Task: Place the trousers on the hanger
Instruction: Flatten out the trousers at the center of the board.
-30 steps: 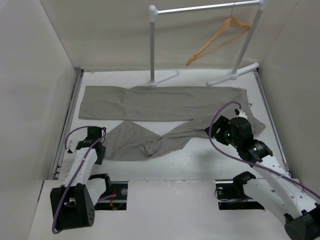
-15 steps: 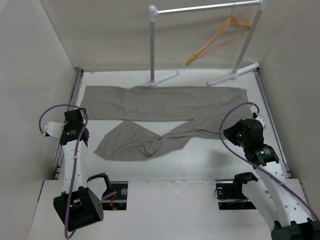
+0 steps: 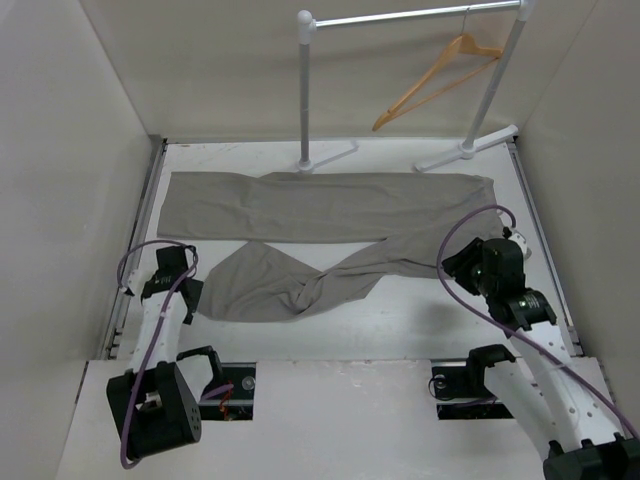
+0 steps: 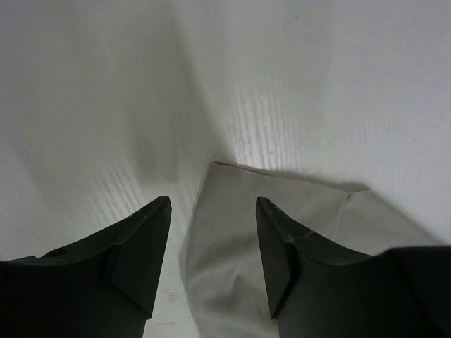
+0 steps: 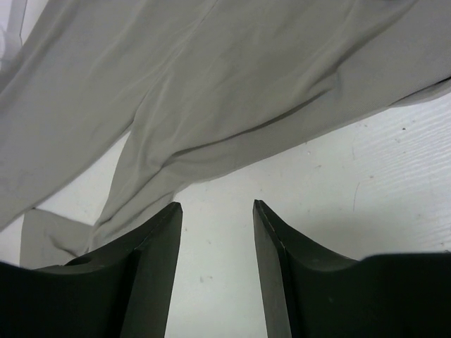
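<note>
The grey-taupe trousers (image 3: 320, 205) lie on the white table, one leg flat along the back, the other twisted in front. The tan wooden hanger (image 3: 432, 82) hangs empty on the rail at the back right. My left gripper (image 3: 187, 298) is open, low at the left end of the front leg. In the left wrist view that hem (image 4: 239, 246) lies between the open jaws of my left gripper (image 4: 213, 201). My right gripper (image 3: 453, 262) is open at the trousers' right part. In the right wrist view my right gripper (image 5: 217, 204) is over bare table, the cloth (image 5: 211, 77) just beyond its tips.
The white-and-silver clothes rail (image 3: 400, 17) stands at the back, its feet (image 3: 330, 157) touching the trousers' far edge. Beige walls close in the left, right and back. The table's raised left edge (image 3: 140, 240) runs close to my left arm.
My left arm swung out to the left and came back down to the front leg's hem. My right arm drew back to the right, off the cloth. The hanger has not moved.
</note>
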You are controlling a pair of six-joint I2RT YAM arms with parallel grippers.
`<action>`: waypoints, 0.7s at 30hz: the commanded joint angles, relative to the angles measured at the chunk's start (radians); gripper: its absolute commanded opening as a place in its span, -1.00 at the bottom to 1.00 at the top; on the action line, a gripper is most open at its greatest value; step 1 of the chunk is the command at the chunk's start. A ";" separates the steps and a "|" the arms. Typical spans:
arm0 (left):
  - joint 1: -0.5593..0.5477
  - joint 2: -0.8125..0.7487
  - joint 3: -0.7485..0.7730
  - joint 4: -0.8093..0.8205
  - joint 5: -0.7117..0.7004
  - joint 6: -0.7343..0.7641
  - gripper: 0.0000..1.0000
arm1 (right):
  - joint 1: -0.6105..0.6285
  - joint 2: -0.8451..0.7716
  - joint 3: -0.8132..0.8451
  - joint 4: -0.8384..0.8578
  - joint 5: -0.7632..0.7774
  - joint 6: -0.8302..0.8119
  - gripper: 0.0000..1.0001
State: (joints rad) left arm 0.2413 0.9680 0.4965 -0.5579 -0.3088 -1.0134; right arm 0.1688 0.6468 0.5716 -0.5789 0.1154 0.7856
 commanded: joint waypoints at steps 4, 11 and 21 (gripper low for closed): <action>-0.007 0.060 -0.081 0.080 0.028 -0.047 -0.01 | 0.044 0.004 0.013 0.011 0.004 0.006 0.03; -0.021 0.104 -0.139 0.222 0.073 -0.067 -0.55 | 0.034 0.008 0.022 0.007 0.012 0.003 0.15; 0.029 -0.012 0.131 0.127 -0.022 0.013 -1.00 | -0.025 0.071 0.036 0.014 0.087 0.017 0.32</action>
State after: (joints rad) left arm 0.2424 0.9981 0.5201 -0.3851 -0.2646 -1.0451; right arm 0.1658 0.7067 0.5724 -0.5777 0.1539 0.7937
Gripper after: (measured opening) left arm 0.010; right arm 0.657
